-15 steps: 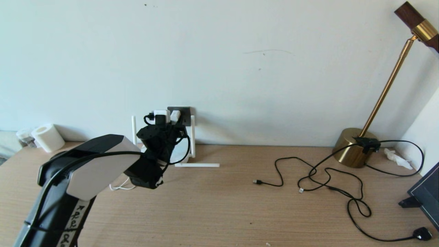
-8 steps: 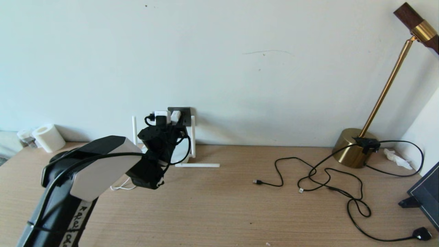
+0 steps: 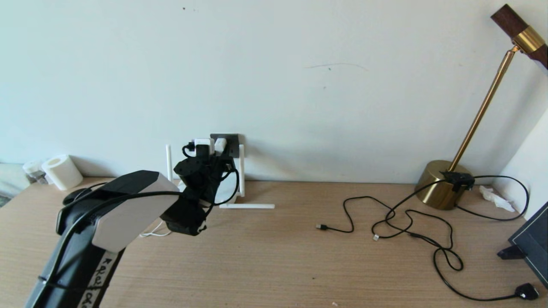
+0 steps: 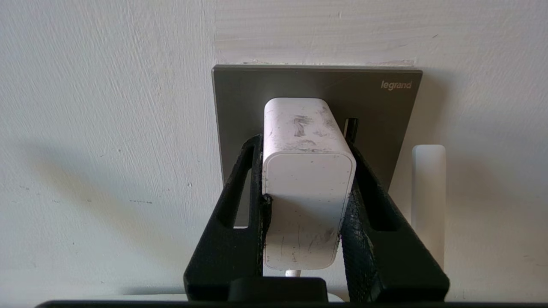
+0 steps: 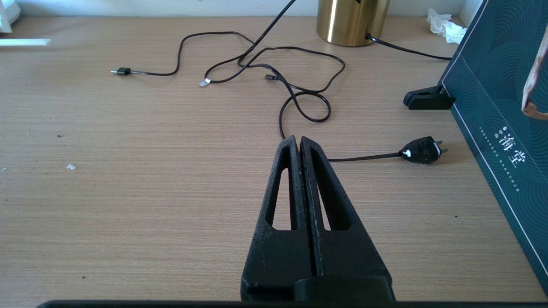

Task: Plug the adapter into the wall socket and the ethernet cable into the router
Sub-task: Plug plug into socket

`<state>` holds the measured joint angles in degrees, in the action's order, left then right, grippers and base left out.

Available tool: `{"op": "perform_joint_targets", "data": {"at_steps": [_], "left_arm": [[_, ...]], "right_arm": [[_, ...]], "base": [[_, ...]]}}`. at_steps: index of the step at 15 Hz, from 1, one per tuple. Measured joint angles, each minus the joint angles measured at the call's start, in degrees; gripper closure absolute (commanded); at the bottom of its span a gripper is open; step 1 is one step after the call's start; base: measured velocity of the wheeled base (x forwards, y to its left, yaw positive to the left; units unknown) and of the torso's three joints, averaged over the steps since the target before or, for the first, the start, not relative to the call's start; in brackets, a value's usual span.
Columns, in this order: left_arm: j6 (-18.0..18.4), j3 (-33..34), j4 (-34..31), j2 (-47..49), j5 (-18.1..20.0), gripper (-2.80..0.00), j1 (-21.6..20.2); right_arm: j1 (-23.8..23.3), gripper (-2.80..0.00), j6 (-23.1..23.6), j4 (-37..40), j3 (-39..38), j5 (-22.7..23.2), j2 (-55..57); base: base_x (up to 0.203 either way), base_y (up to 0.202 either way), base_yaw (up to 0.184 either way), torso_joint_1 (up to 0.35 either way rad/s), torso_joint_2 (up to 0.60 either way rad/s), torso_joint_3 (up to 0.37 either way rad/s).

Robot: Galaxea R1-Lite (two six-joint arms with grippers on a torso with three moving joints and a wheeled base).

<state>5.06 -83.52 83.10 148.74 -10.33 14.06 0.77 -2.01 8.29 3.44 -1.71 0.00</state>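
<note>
My left gripper point(image 4: 304, 143) is shut on the white adapter point(image 4: 306, 171), gripping its two sides. The adapter's far end meets the dark grey wall socket point(image 4: 317, 83); its pins are hidden. In the head view the adapter point(image 3: 219, 144) sits against the wall socket point(image 3: 231, 141) above the table's back edge. The router's body is partly hidden behind my left arm; its white antennas point(image 3: 241, 169) show. I cannot see the ethernet cable. My right gripper point(image 5: 298, 139) hangs shut and empty over the table.
Thin black cables point(image 3: 411, 226) with small connectors lie at the right, ending in a two-pin plug point(image 5: 421, 149). A brass lamp base point(image 3: 441, 184), a dark box point(image 5: 492, 107) and a paper roll point(image 3: 62, 171) stand near the table's edges.
My left arm has edged a little forward and right toward the wall, carrying the adapter closer onto the socket. Nothing else has moved.
</note>
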Motion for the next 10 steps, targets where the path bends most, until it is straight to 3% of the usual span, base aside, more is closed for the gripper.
{"op": "perform_joint_targets", "data": {"at_steps": [10], "left_arm": [[0.0,-0.3,0.0,0.9,0.2,0.00,-0.4]], "right_arm": [[0.0,0.00,0.0,0.0,0.0,0.0,0.0]], "base": [[0.000,0.000,0.000,0.000,0.00,0.000]]}}
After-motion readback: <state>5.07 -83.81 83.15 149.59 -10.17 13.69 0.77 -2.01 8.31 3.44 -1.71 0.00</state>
